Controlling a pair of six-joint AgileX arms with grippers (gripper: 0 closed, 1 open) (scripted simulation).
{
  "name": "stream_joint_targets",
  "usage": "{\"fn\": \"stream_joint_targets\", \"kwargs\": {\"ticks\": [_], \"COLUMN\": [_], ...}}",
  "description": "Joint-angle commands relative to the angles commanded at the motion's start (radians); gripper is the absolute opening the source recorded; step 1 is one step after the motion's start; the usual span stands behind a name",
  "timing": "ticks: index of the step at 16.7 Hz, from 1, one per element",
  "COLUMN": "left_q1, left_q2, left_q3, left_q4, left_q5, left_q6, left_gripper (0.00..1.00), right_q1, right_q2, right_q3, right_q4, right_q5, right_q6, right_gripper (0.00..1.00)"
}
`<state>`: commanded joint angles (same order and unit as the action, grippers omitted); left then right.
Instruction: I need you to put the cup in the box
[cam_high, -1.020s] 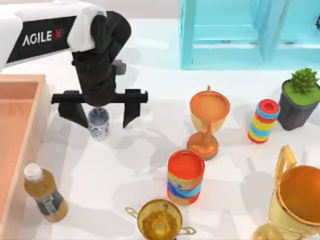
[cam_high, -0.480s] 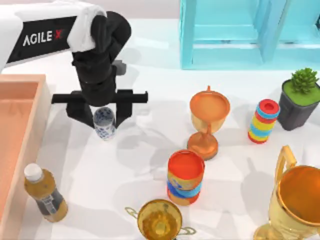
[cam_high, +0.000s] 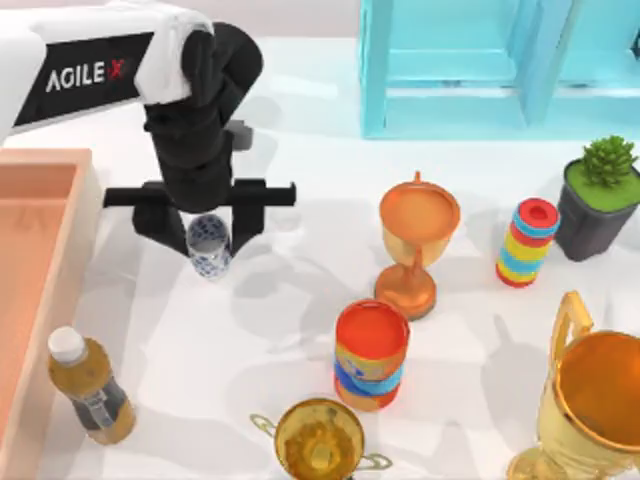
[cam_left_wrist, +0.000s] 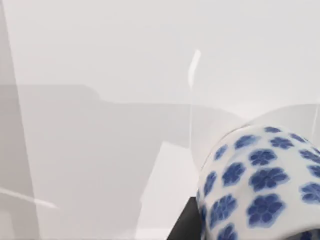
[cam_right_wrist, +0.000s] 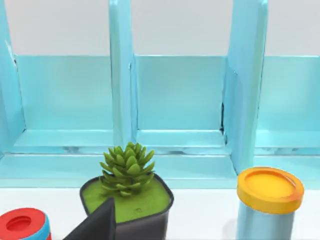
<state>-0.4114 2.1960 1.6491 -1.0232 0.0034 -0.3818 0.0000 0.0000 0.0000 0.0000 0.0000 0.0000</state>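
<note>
A white table (cam_high: 300, 330) carries a turquoise shelf frame (cam_high: 480, 70) at its far edge

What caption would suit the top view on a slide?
Left gripper shut on the small white, blue-flowered cup, beside the shallow wooden box.

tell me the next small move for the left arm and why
Probably lift straight up. The left gripper has its fingers closed against the cup, which seems to sit on the table, and the box to the left has a raised rim to clear.
</note>
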Motion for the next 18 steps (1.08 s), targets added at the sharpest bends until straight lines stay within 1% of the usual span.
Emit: {"fn": "stream_joint_targets", "kwargs": {"ticks": [3,6,8,10,12,14,16,18], "left_q1": [0.002,0.077,0.178,0.317,0.467,0.583,0.657,0.689], "left_q2": [-0.021,-0.094,-0.162,-0.232,-0.285,-0.334,-0.377,-0.398], "left_q3": [0.012,0.034,0.039,0.04,0.03,0.019,0.008,0.0], "left_q4": [-0.006,-0.038,-0.083,-0.152,-0.235,-0.314,-0.372,-0.4], "left_q5": [0.012,0.039,0.054,0.056,0.043,0.025,0.009,0.001], "left_q6": [0.035,0.162,0.291,0.43,0.541,0.615,0.658,0.683], "left_gripper": [0.0,0.0,0.0,0.0,0.0,0.0,0.0,0.0], "right_q1": [0.0,0.0,0.0,0.0,0.0,0.0,0.0,0.0], "right_q2": [0.0,0.0,0.0,0.0,0.0,0.0,0.0,0.0], "right_q3": [0.0,0.0,0.0,0.0,0.0,0.0,0.0,0.0], "right_q4": [0.0,0.0,0.0,0.0,0.0,0.0,0.0,0.0], "right_q5": [0.0,0.0,0.0,0.0,0.0,0.0,0.0,0.0], "right_q6": [0.0,0.0,0.0,0.0,0.0,0.0,0.0,0.0], "right_gripper": [1.0,1.0,1.0,1.0,1.0,1.0,1.0,1.0]}}
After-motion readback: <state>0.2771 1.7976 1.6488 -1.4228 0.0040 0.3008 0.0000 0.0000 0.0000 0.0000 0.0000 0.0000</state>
